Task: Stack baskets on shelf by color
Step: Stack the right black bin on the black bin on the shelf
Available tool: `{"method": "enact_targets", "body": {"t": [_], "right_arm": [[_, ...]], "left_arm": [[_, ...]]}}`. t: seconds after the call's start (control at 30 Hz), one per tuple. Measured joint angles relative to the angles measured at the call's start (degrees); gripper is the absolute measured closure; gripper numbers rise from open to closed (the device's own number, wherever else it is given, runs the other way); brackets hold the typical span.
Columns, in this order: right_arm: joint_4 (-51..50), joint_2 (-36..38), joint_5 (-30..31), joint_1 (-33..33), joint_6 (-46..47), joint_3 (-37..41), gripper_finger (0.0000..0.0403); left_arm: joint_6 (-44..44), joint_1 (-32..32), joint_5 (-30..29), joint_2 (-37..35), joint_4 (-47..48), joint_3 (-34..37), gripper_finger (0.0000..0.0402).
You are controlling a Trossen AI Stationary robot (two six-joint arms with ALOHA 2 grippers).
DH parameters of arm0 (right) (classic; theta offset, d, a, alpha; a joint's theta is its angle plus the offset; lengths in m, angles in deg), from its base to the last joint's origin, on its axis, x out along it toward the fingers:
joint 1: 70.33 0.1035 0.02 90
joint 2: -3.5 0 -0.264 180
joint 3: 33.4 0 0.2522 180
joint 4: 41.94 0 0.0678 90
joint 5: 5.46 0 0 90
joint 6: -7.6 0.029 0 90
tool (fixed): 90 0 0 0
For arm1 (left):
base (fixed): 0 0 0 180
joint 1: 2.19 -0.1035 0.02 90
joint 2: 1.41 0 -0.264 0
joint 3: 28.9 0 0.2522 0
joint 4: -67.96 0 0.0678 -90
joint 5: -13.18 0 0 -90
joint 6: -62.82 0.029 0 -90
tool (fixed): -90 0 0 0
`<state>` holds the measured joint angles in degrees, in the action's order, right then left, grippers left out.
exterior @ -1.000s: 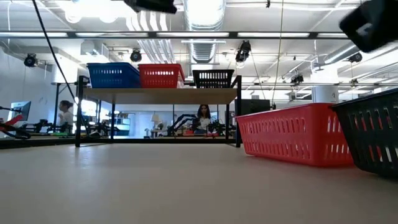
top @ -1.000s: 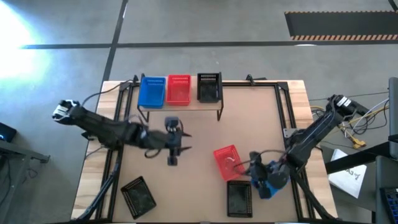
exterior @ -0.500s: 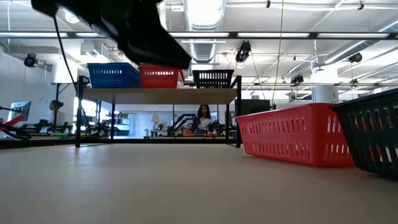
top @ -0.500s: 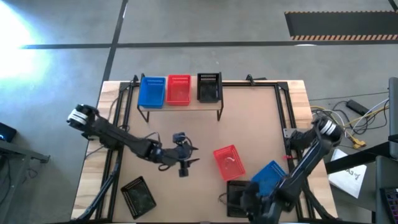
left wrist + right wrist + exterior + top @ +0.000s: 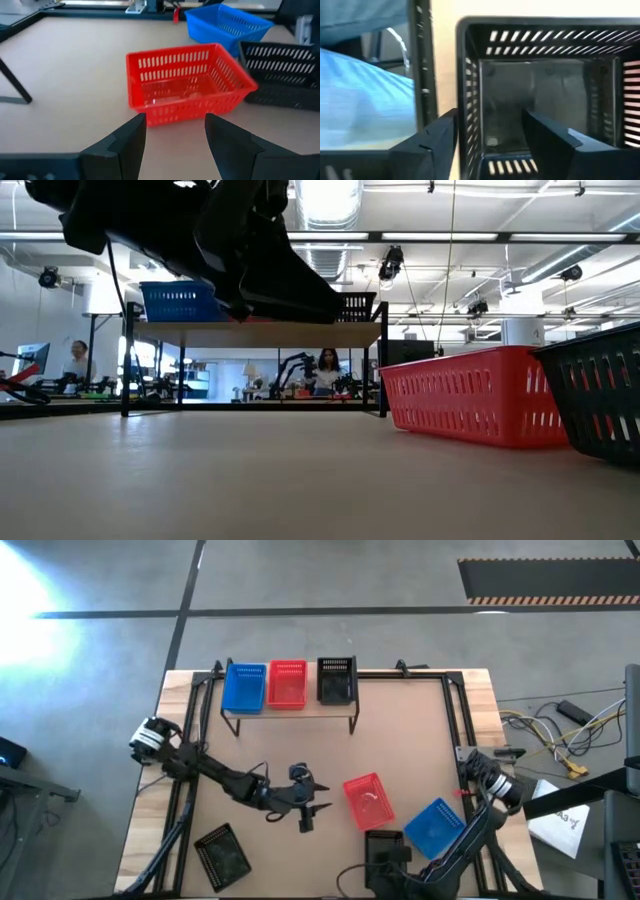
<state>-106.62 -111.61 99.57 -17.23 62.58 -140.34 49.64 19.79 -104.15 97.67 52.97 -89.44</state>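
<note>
Here the left pincer (image 5: 175,137) gapes empty facing the red basket (image 5: 185,82); right pincer (image 5: 487,137) open over a black basket (image 5: 550,85)

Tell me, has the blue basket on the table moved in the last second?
No. In the high view the blue basket now lies on the table, right of the red basket, in the same place as before.

Three baskets (image 5: 287,685) sat side by side on the shelf (image 5: 290,712) at 12 o'clock; three more baskets (image 5: 398,823) clustered at 5 o'clock, one basket (image 5: 222,852) at 7 o'clock.
</note>
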Motion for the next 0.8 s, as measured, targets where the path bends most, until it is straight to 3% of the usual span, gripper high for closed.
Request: {"method": "enact_targets", "body": {"t": [0.1, 0.37, 0.67, 0.8], "right_arm": [[-0.4, -1.3, 0.0, 0.2, 0.0, -0.2, 0.0234], [-1.6, 0.3, -0.1, 1.3, -2.3, 0.1, 0.0380], [1.3, 9.7, -1.4, 1.9, -14.1, -1.8, 0.0394], [1.1, 16.1, 8.5, 1.8, -27.2, -1.1, 0.0394]], "left_arm": [[0.0, 0.2, 0.0, 0.1, -0.9, 0.1, 0.0214], [0.0, 1.3, 0.0, -0.1, -0.8, -0.1, 0.0214], [0.1, 4.1, -0.2, -0.6, -2.4, 0.1, 0.0214], [0.1, 4.2, -2.8, -0.7, -2.3, 0.3, 0.0214]]}}
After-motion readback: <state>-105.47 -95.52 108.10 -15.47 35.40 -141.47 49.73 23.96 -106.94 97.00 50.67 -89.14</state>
